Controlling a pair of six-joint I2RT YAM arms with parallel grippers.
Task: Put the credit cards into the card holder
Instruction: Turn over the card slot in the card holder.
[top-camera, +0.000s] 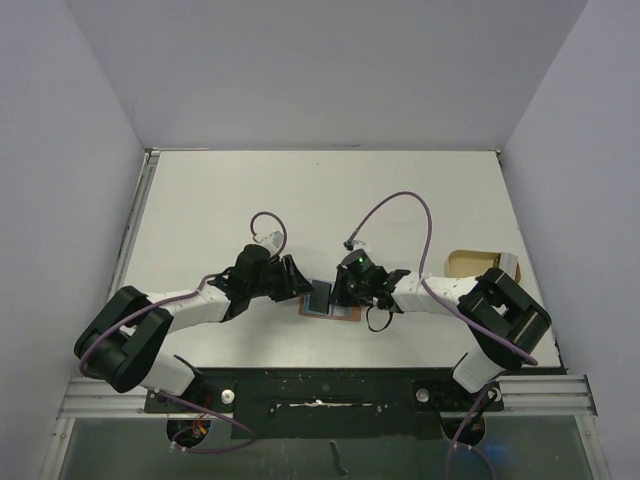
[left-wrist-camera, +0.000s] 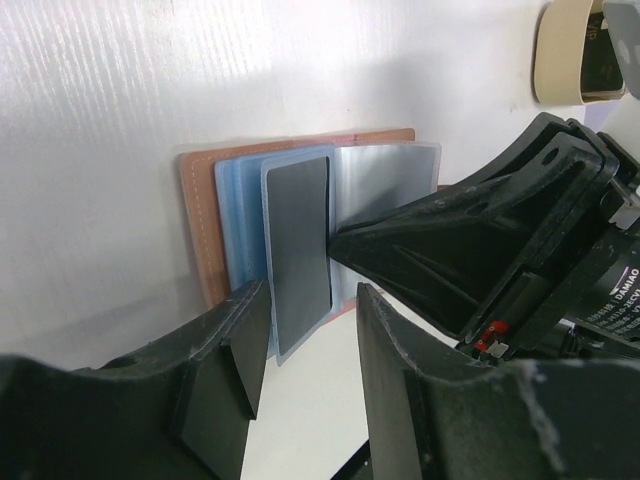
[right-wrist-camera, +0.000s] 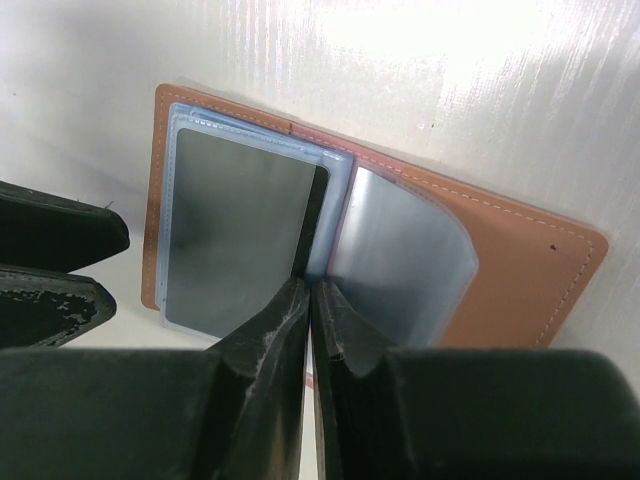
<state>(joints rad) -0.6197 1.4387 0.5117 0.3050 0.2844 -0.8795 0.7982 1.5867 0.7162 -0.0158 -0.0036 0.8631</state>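
- White table (top-camera: 400, 200), grey walls; card holder (right-wrist-camera: 510, 280) lies open and flat near middle of near edge, betw. both arms.
- Dark grey credit card (left-wrist-camera: 300, 240) looks seated in blue-tinted plastic sleeve (left-wrist-camera: 238, 215) on one half of holder.
- left gripper (left-wrist-camera: 312, 320): fingers apart, just above and beside sleeve's end, no grip.
- right gripper (right-wrist-camera: 312, 300): fingers together, tips at sleeve fold; can't tell if a leaf is pinched.
- Handling: card prob. light, thin, stiff, slick, so take by short edge. Sleeves floppy, leather soft; holder likely slides unless pinned.
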